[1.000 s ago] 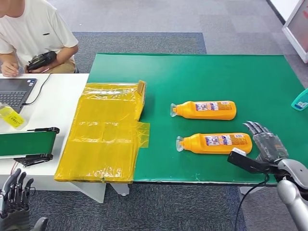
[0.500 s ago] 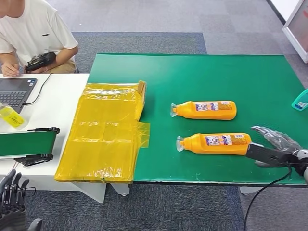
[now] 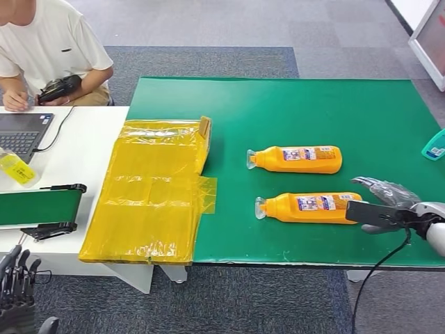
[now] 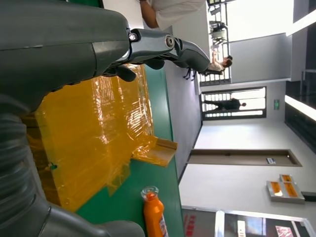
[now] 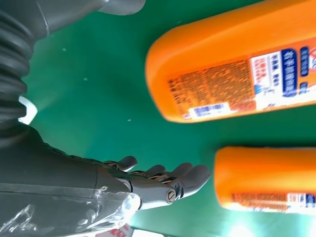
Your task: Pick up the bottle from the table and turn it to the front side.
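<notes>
Two orange bottles lie on their sides on the green table (image 3: 315, 104), caps pointing left. The near bottle (image 3: 311, 207) (image 5: 238, 69) has its base just left of my right hand (image 3: 386, 198) (image 5: 149, 185), which hovers open beside it with fingers stretched out and nothing held. The far bottle (image 3: 296, 158) (image 5: 268, 177) lies parallel behind it. My left hand (image 3: 18, 285) (image 4: 160, 47) hangs low below the white table's edge, fingers apart and empty. In the left wrist view one bottle's cap (image 4: 149, 193) shows.
A yellow plastic-wrapped flat package (image 3: 152, 191) lies across the green table's left end and the white table (image 3: 84, 149). A small conveyor (image 3: 39, 209), a laptop (image 3: 21, 132) and a seated person (image 3: 47, 49) are at left. A teal object (image 3: 434, 146) sits at the right edge.
My right hand turned a little from back up towards on edge, swung out to the right, then moved back left toward the near bottle's base. My left hand barely moved. The bottles have not moved.
</notes>
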{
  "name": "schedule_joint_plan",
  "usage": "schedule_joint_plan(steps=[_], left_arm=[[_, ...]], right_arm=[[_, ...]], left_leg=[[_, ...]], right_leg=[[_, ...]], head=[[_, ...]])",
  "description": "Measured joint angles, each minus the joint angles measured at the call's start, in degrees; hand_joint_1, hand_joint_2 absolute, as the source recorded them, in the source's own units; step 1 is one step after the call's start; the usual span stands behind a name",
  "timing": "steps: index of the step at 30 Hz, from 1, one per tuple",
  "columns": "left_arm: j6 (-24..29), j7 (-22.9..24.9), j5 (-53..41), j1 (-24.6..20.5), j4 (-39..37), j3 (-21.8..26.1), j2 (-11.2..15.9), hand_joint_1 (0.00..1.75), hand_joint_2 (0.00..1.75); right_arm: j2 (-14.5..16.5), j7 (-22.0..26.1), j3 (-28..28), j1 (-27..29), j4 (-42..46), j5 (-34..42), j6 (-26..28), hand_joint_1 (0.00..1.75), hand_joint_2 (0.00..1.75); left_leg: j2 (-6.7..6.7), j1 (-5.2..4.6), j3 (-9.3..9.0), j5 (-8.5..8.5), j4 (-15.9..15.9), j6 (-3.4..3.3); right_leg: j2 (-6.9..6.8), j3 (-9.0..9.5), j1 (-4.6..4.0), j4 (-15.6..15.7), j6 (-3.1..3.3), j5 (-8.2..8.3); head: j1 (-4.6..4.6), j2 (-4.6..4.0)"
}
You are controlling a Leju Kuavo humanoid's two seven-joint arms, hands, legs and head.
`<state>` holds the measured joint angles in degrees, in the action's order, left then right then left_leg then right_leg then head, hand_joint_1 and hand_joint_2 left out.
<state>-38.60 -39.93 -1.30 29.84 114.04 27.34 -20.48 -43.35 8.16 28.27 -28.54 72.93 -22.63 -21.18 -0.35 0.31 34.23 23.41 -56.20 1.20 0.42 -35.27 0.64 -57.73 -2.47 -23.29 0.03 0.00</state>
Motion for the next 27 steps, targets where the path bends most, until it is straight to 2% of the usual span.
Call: schedule_joint_plan(steps=[9,20,21,24,25,27], left_arm=[[-0.81,0.00,-1.07,-1.11,-0.90,-0.01,0.00,0.00,1.75],[-1.66,0.00,-2.11,-2.09,-2.01,-0.03,-0.04,0.00,1.75],[-1.76,0.00,-2.25,-2.26,-2.16,-0.03,-0.05,0.00,1.75],[-1.97,0.00,-2.40,-2.61,-2.58,-0.04,-0.07,0.00,1.75],[-1.99,0.00,-2.40,-2.65,-2.71,-0.04,-0.07,0.00,1.75],[-2.01,0.00,-2.39,-2.71,-2.94,-0.04,-0.07,0.00,1.75]], right_arm=[[5.81,1.37,7.59,-5.14,-8.94,-1.44,2.80,0.00,1.75],[11.06,2.18,12.77,-8.59,-17.55,-2.60,4.25,0.00,1.75],[11.56,2.29,13.09,-8.85,-18.29,-2.79,4.44,0.27,1.75],[12.64,2.67,13.89,-9.56,-20.05,-3.16,4.74,1.58,1.75],[12.88,2.89,14.11,-9.78,-20.49,-3.28,4.80,1.75,1.75],[13.20,3.43,14.51,-10.16,-21.18,-3.52,4.99,1.75,1.75]], left_leg=[[0.00,0.00,-0.01,-0.05,0.00,-0.02],[-0.01,0.00,-0.02,-0.06,0.00,-0.02],[-0.01,0.00,-0.02,-0.07,0.00,-0.01],[-0.01,0.00,-0.04,-0.08,0.00,0.00],[-0.01,0.01,-0.04,-0.08,0.00,0.00],[-0.01,0.00,-0.05,-0.08,0.00,0.00]], right_leg=[[0.00,0.00,-0.01,0.00,-0.02,0.01],[0.00,0.00,0.00,0.00,-0.04,0.03],[0.00,0.00,0.00,0.00,-0.04,0.03],[0.00,0.01,0.00,0.00,-0.04,0.04],[0.00,0.01,-0.01,0.00,-0.04,0.04],[0.00,0.01,-0.01,0.00,-0.05,0.04]], head=[[-0.02,0.00],[-0.02,0.00],[-0.02,0.00],[-0.02,0.00],[-0.02,0.00],[-0.01,0.00]])
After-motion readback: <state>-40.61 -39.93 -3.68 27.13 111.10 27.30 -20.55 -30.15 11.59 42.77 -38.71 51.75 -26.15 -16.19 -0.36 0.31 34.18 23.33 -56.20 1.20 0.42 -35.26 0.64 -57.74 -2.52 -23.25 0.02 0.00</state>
